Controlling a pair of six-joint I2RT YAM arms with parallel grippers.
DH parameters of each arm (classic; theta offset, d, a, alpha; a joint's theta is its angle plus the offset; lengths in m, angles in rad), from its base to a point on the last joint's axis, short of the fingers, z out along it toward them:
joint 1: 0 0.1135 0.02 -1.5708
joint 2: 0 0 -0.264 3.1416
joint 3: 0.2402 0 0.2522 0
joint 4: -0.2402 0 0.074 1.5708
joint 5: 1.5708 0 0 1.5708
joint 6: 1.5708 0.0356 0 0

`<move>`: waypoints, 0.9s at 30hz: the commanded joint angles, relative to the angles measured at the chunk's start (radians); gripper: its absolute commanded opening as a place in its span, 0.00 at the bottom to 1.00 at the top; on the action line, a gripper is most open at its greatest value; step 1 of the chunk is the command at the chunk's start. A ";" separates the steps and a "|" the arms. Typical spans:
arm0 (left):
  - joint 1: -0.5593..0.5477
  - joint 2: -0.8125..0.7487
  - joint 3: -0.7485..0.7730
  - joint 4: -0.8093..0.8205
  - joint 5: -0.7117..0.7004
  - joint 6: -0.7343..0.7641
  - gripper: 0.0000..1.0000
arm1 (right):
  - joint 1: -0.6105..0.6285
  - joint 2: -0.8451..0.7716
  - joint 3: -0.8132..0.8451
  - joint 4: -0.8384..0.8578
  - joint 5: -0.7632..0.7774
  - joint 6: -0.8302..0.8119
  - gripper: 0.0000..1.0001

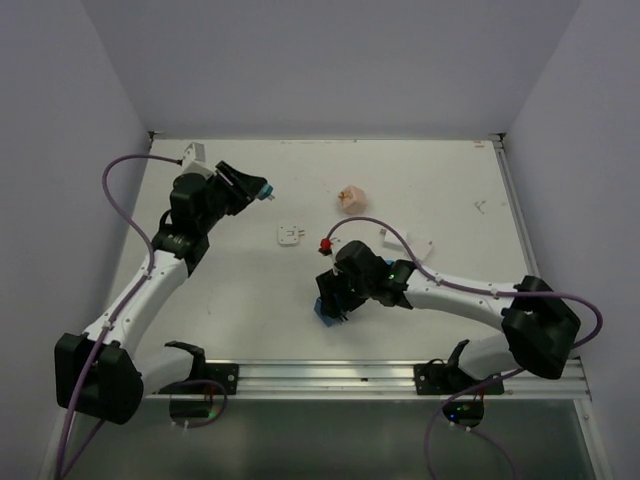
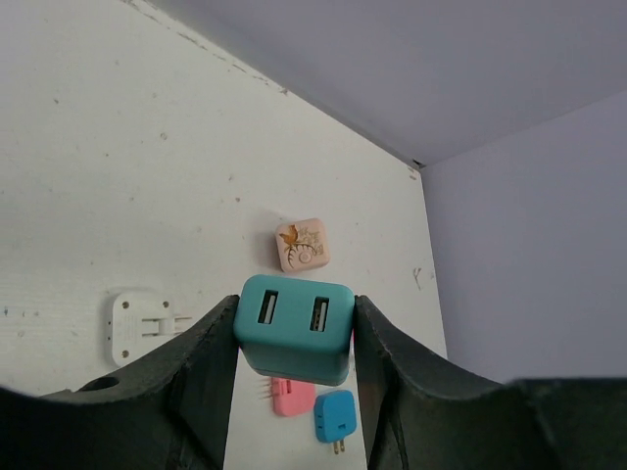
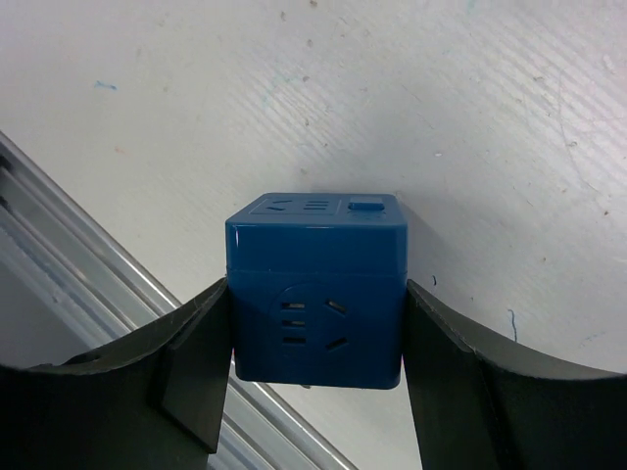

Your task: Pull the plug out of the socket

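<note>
The teal plug [image 2: 294, 328] hides a small part of a pink adapter [image 2: 294, 399].

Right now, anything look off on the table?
Nothing damaged or spilled. Left gripper clamps the teal plug, right gripper clamps the blue socket cube, the two apart. A white adapter lies loose on the table.

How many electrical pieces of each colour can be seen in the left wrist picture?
teal USB charger: 1
white adapter: 1
beige cube: 1
pink plug: 1
blue plug: 1
Total: 5
</note>
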 commanded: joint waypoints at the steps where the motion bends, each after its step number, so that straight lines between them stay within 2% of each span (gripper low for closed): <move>1: 0.007 0.008 0.025 -0.028 0.005 0.077 0.00 | 0.003 -0.116 0.026 0.008 -0.003 0.009 0.00; 5: 0.005 0.043 -0.020 -0.094 0.096 0.103 0.01 | 0.001 -0.202 0.061 -0.047 0.086 0.009 0.00; 9: 0.004 0.107 -0.037 -0.193 0.204 0.149 0.03 | -0.003 -0.286 0.088 -0.107 0.228 -0.007 0.00; 11: -0.010 0.152 -0.031 -0.235 0.212 0.200 0.04 | -0.008 -0.314 0.088 -0.130 0.319 -0.008 0.00; 15: -0.115 0.264 0.054 -0.440 0.121 0.331 0.08 | -0.029 -0.389 0.069 -0.153 0.416 0.001 0.00; 18: -0.210 0.365 0.146 -0.541 0.008 0.371 0.10 | -0.046 -0.416 0.049 -0.165 0.448 0.010 0.00; 22: -0.255 0.463 0.206 -0.557 -0.041 0.373 0.19 | -0.063 -0.449 0.024 -0.179 0.463 0.025 0.00; 27: -0.275 0.568 0.272 -0.559 -0.084 0.373 0.25 | -0.069 -0.473 0.001 -0.183 0.480 0.039 0.00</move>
